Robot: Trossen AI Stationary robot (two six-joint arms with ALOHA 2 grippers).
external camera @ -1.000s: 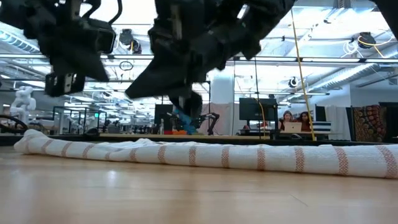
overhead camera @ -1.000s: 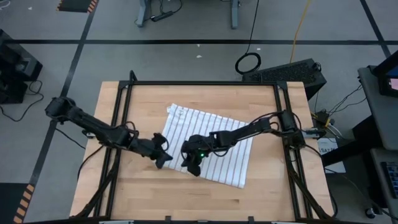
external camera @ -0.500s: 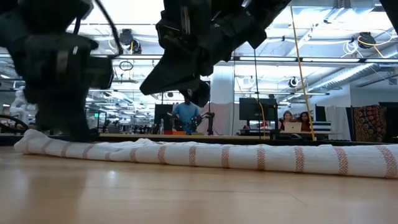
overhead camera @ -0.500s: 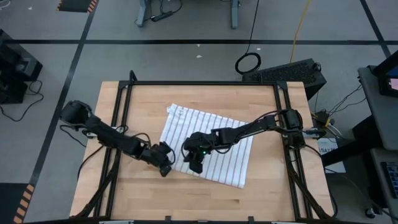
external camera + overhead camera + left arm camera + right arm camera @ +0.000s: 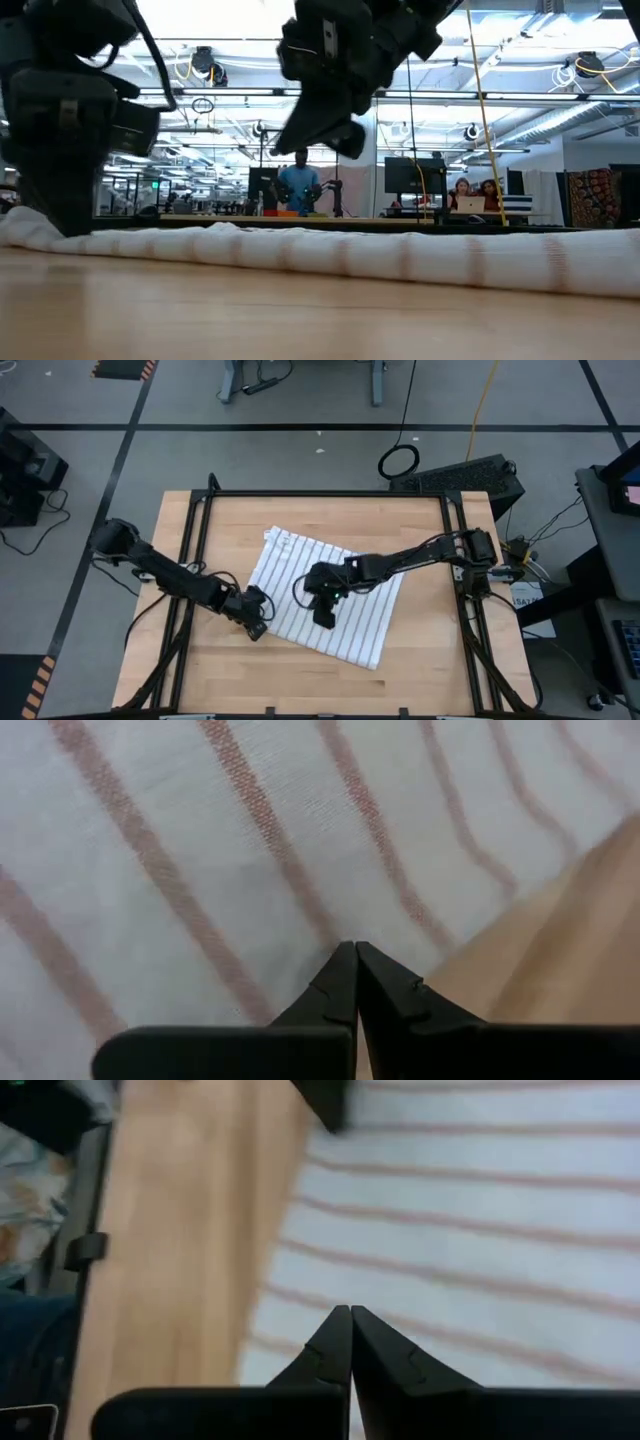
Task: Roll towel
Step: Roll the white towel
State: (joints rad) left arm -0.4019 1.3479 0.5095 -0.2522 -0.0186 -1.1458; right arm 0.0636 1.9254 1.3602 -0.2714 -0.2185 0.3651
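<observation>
White towel (image 5: pixel 330 600) with narrow dark parallel stripes, reddish in the wrist views; light wooden desk (image 5: pixel 430 650) framed in black; black grippers.

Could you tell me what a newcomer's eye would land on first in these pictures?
Most likely the towel, white with narrow stripes, lying flat and askew in the middle of the wooden table. Next, the two dark arms meeting over it: the left gripper shut at its left edge, the right gripper shut above its middle.

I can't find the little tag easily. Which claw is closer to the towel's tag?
Right. The right claw hovers mid-towel, nearer the tag; the left claw sits at the towel's left edge.
</observation>
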